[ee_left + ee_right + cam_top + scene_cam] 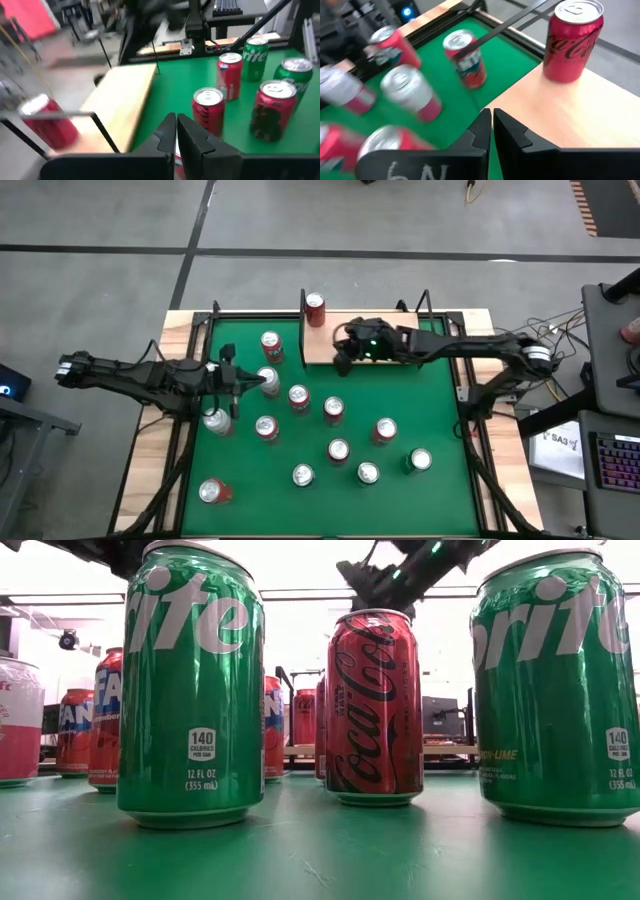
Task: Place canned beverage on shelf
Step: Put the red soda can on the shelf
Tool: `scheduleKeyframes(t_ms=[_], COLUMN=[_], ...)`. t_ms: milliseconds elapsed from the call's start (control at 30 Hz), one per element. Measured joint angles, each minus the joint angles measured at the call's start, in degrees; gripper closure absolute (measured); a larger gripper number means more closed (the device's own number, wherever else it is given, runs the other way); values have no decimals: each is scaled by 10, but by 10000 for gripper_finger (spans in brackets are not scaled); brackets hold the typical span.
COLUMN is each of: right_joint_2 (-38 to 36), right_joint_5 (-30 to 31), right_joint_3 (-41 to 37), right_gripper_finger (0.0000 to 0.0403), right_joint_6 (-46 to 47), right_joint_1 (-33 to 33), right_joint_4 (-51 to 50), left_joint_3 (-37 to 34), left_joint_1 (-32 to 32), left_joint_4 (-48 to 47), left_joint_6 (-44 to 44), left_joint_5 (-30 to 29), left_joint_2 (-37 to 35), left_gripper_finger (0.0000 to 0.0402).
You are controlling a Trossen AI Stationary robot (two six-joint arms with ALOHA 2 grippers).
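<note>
Over shelf (pixel 375 340), right end effector (pixel 341 363) clenched empty nr placed Coke can (pixel 315 309); careless swing could topple it.

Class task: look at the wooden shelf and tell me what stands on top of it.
One red can stands on the shelf; the right gripper, shut, hangs over it, covering part.

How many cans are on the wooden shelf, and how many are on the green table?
Red can on the shelf: 1
Cans on the green table: 13
Total: 14
</note>
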Motion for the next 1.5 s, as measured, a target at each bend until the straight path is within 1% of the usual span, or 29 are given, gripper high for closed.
scheduleKeyframes(t_ms=[100, 233, 333, 467, 633, 733, 867, 1033, 1233, 1400, 1500], right_joint_2=[-39, -72, -83, -86, -86, -86, -86, -86, -86, -86, -86], right_joint_5=[5, 5, 5, 5, 4, 4, 3, 3, 2, -2, -2], right_joint_3=[0, -1, -1, -1, -1, 0, 17, 23, 27, 27, 27], right_gripper_finger=[390, 390, 390, 390, 390, 390, 390, 390, 390, 390, 390], right_joint_6=[0, 0, 0, 0, 6, 16, 41, 67, 139, 219, 267], right_joint_1=[22, 58, 93, 144, 199, 223, 244, 264, 289, 313, 329], right_joint_4=[-37, -60, -64, -65, -69, -76, -111, -141, -221, -304, -334], left_joint_3=[0, 0, 4, 26, 67, 101, 150, 198, 232, 233, 233], left_joint_1=[0, -2, -13, -41, -79, -94, -108, -122, -130, -130, -130], left_joint_4=[-2, 21, 28, 28, 15, -41, -146, -233, -300, -303, -303], left_joint_6=[-59, -124, -168, -196, -194, -198, -215, -223, -223, -223, -223], left_joint_5=[37, 121, 147, 148, 149, 147, 144, 144, 144, 144, 144], left_joint_2=[6, 20, 41, 86, 155, 191, 230, 264, 289, 299, 304], left_gripper_finger=[402, 402, 402, 402, 402, 402, 402, 402, 402, 402, 402])
